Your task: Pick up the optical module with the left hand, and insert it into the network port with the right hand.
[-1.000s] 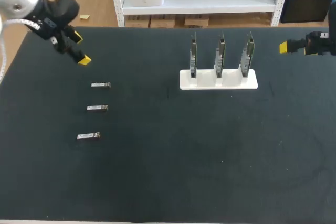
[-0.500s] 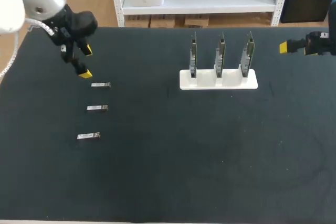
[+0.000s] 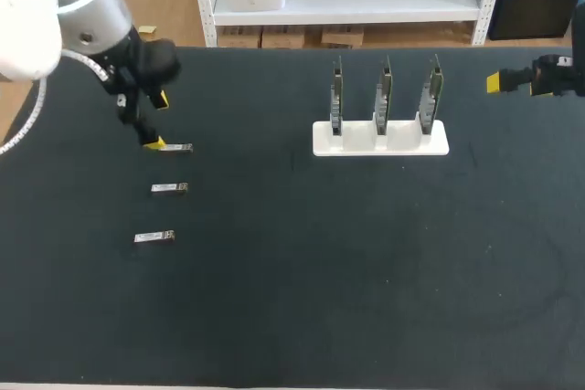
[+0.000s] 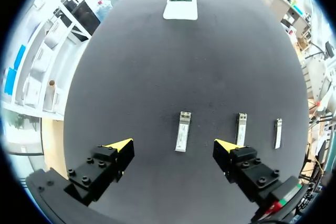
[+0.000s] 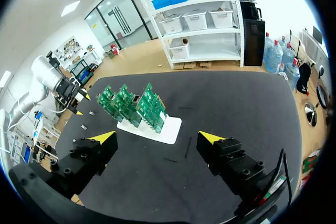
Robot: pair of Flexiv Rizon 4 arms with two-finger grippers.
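Hanging over the far optical module (image 4: 182, 131), left pincer (image 4: 173, 146) spread wide.

The table (image 3: 274, 317) has a black surface. A white stand (image 3: 380, 139) rests flat on it toward the far right. Well apart, at the left, lie a middle spare module (image 3: 169, 188) and a nearer spare module (image 3: 154, 237).

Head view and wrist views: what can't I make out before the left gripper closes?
Head view: the ports on the three boards are hidden; the boards stand edge-on.
Head view: the left gripper's yellow tip overlaps one end of the farthest module; its height above it is unclear.
Left wrist view: the picture's top edge cuts off the boards.
Right wrist view: the ports are too small to see.
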